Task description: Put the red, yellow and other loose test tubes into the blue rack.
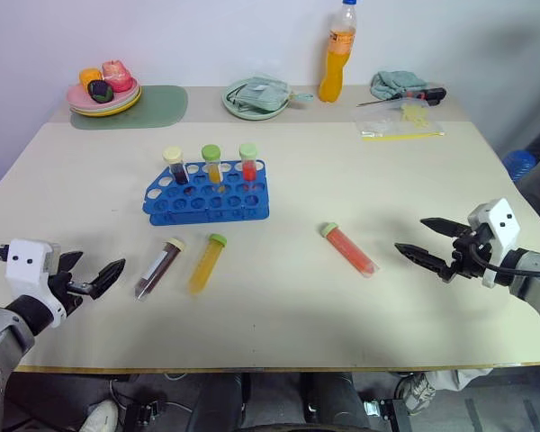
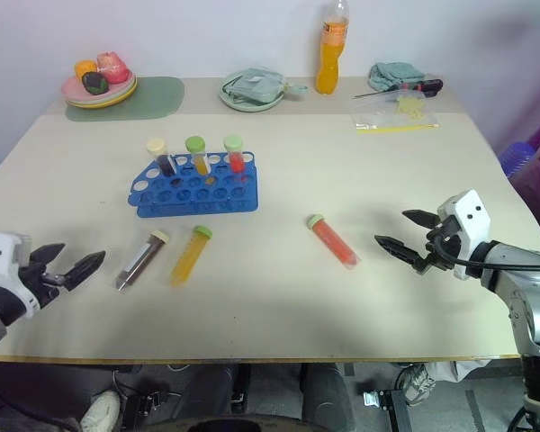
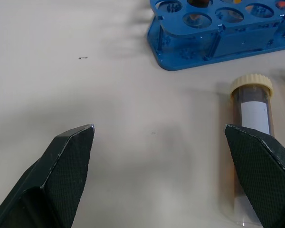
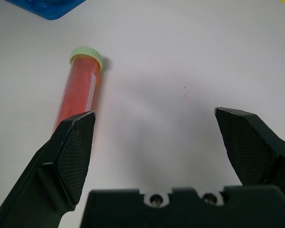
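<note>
Both pincers gape wide and hold nothing. The left pincer [image 1: 97, 277] hovers over the counter [image 1: 279, 315] just beside the lying dark tube [image 1: 158, 267]. The right pincer [image 1: 427, 241] hangs near the lying red tube [image 1: 349, 248], not touching it. A yellow tube [image 1: 206, 263] lies beside the dark one. The blue rack [image 1: 209, 193] stands behind them with three tubes upright in its back row.

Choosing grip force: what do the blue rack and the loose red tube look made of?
The blue rack: probably rigid moulded plastic, with a uniform bright colour, slight gloss and crisp round holes. The red tube: seemingly clear plastic, though glass is possible; red contents show through its wall, and its green ridged cap looks like plastic.
</note>
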